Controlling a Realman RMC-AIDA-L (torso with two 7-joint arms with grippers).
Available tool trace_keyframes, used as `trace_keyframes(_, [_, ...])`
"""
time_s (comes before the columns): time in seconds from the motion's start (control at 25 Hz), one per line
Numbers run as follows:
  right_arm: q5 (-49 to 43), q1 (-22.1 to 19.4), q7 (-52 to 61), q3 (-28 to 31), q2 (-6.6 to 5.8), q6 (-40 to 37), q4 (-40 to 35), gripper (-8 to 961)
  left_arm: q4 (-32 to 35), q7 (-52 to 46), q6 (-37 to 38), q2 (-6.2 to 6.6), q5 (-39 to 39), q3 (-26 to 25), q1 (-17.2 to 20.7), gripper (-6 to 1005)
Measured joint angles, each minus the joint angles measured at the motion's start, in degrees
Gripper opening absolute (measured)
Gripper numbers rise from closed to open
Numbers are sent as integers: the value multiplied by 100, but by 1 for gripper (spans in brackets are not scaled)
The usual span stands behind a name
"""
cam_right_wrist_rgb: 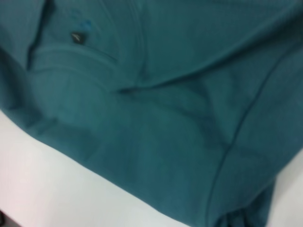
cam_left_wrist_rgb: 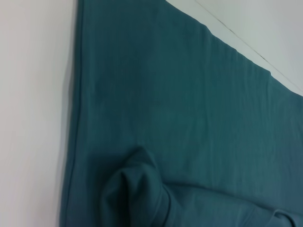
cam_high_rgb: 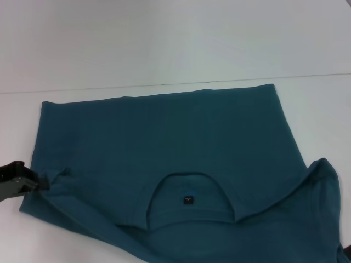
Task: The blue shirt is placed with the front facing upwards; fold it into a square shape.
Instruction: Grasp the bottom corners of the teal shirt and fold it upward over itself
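The blue shirt (cam_high_rgb: 164,137) lies flat on the white table (cam_high_rgb: 137,49), hem at the far side and round collar (cam_high_rgb: 186,192) near me, with its small dark label (cam_high_rgb: 188,199) showing. My left gripper (cam_high_rgb: 45,183) is at the shirt's left edge, shut on the puckered sleeve fabric (cam_high_rgb: 61,176). That bunched sleeve (cam_left_wrist_rgb: 137,189) also shows at the bottom of the left wrist view. The right sleeve (cam_high_rgb: 323,186) lies folded up at the near right. Only a dark sliver of my right gripper (cam_high_rgb: 346,253) shows at the frame corner. The right wrist view is filled with the shirt (cam_right_wrist_rgb: 165,118) and the label (cam_right_wrist_rgb: 77,37).
A thin seam (cam_high_rgb: 307,75) runs across the white table just beyond the shirt's hem. Bare white table surface (cam_high_rgb: 55,235) shows at the near left and behind the shirt.
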Motion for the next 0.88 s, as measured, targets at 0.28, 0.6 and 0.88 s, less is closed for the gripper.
trace_keyframes(0.28, [-177, 9, -77, -12, 154, 167, -71, 364, 0, 3, -14, -8, -2, -1, 4, 26])
trace_keyframes(0.6, [-179, 9, -51, -120, 163, 179, -13, 523, 0, 2, -21, -29, -9, 3, 9, 25])
trace_keyframes(0.88, [-185, 0, -40, -288, 227, 262, 5, 557, 0, 6, -43, -30, -9, 6, 9, 26])
